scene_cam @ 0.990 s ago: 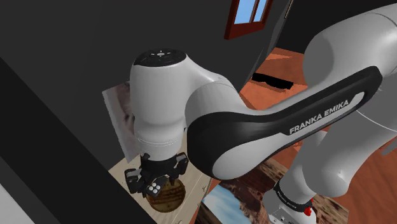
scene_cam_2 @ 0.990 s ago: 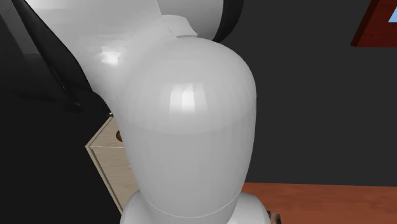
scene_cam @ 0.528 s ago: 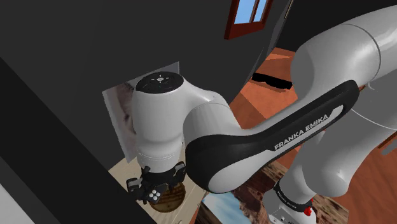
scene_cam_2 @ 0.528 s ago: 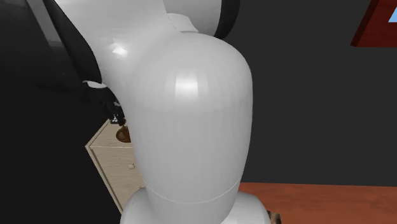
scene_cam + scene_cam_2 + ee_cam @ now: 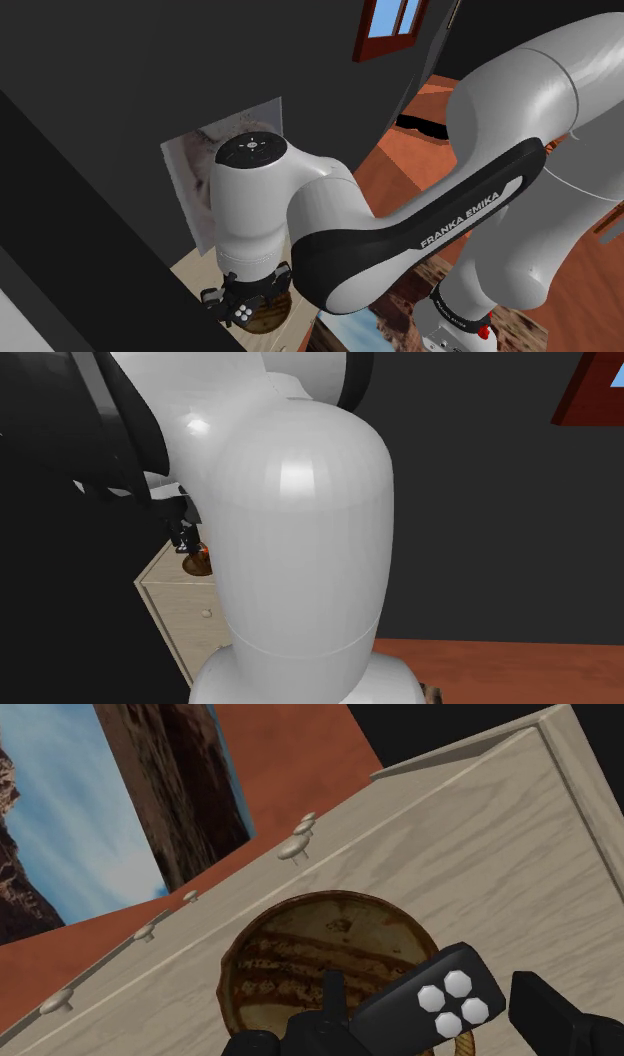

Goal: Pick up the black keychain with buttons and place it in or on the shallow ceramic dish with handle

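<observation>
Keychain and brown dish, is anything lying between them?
Nothing. In the wrist view the black keychain, held by the claw, hangs directly over the brown dish with no object between.

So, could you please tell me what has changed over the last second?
The arm has lowered the gripper, carrying the black keychain down close over the brown dish. It stays shut on the keychain; nothing was released. The dish sits unmoved on the pale wooden cabinet.
</observation>
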`<state>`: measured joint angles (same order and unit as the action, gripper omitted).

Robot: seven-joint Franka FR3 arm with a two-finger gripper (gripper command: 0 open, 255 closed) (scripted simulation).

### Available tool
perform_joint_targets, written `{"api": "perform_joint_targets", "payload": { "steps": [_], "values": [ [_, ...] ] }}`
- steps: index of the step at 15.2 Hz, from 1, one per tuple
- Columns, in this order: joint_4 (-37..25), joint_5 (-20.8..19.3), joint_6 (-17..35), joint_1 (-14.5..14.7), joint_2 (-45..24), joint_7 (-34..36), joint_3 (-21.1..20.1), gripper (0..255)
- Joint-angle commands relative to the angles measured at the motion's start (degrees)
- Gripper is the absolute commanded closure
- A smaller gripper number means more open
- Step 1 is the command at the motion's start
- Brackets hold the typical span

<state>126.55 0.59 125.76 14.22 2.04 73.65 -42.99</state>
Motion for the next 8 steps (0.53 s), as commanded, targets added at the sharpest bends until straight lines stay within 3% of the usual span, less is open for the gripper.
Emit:
{"api": "perform_joint_targets", "payload": {
  "steps": [1,2,3,8],
  "values": [
    [-0.01,-0.03,0.02,0.00,-0.03,0.02,-0.01,255],
    [-0.01,-0.03,0.02,0.00,-0.03,0.02,-0.01,255],
    [-0.01,-0.03,0.02,0.00,-0.03,0.02,-0.01,0],
    [-0.01,-0.03,0.02,0.00,-0.03,0.03,-0.01,0]
  ]
}}
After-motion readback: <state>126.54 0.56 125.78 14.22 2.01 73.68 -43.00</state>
